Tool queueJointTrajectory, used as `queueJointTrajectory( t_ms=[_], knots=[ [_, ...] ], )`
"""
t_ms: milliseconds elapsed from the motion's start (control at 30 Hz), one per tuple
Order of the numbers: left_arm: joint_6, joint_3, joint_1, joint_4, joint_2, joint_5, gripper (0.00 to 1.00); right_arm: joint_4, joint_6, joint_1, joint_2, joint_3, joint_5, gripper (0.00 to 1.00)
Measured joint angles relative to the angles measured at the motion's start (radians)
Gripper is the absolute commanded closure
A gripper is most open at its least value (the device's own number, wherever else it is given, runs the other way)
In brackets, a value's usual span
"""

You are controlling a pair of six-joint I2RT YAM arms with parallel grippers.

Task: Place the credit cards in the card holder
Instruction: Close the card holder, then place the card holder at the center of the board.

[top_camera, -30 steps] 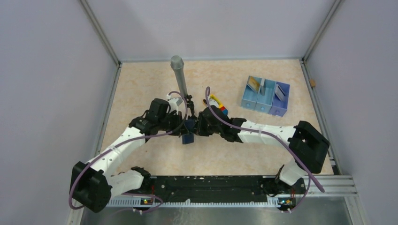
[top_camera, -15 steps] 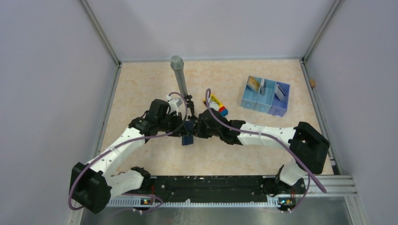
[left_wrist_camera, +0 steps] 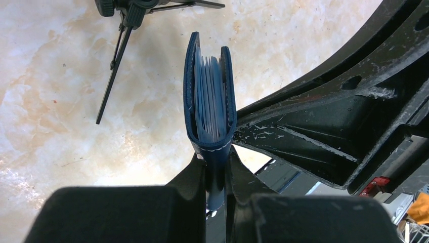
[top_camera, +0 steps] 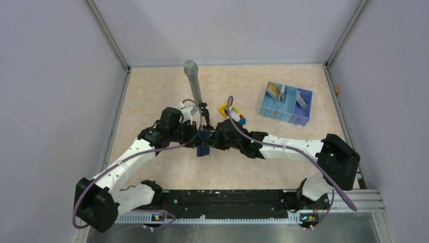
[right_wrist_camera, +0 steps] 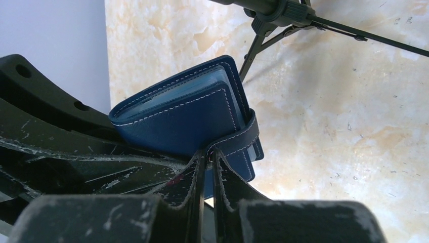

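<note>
1. My left claw [left_wrist_camera: 216,162] clamps the card holder [left_wrist_camera: 210,93] (folded, seen edge-on).
2. My right claw [right_wrist_camera: 210,152], nearly closed, meets its snap tab [right_wrist_camera: 248,136]; whether it grips, I cannot tell.
3. Beneath both claws is a marbled beige table [top_camera: 152,91], with grey walls [top_camera: 227,30] beyond.

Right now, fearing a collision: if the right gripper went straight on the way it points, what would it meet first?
The card holder: the right gripper pinches its snap tab, the folded body directly ahead.
</note>
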Motion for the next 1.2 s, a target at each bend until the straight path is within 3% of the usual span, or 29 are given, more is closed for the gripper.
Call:
queueJointTrajectory(
  t_ms=[467,600,833,1033,1100,1167,1200],
  knots=[
    [0.014,0.0,-0.008,0.029,-0.022,-0.006,1.0,0.029,0.098,0.009,-0.032,-0.028,0.05,0.88],
    [0.015,0.0,-0.028,0.029,-0.042,-0.023,1.0,-0.012,0.085,0.042,-0.06,-0.024,0.13,0.75],
    [-0.05,-0.004,-0.076,0.068,-0.089,-0.017,1.0,-0.113,0.068,0.108,-0.266,-0.027,0.303,0.59],
    [-0.161,-0.145,-0.077,0.193,-0.131,-0.004,0.99,-0.192,0.02,0.11,-0.439,-0.088,0.446,0.35],
    [-0.19,-0.209,-0.078,0.219,-0.13,0.005,0.9,-0.222,-0.023,0.098,-0.473,-0.115,0.473,0.33],
    [-0.21,-0.261,-0.078,0.236,-0.126,0.009,0.66,-0.246,-0.078,0.063,-0.496,-0.139,0.478,0.32],
    [-0.219,-0.279,-0.079,0.249,-0.121,0.009,0.59,-0.248,-0.108,0.022,-0.505,-0.151,0.463,0.32]
  ],
)
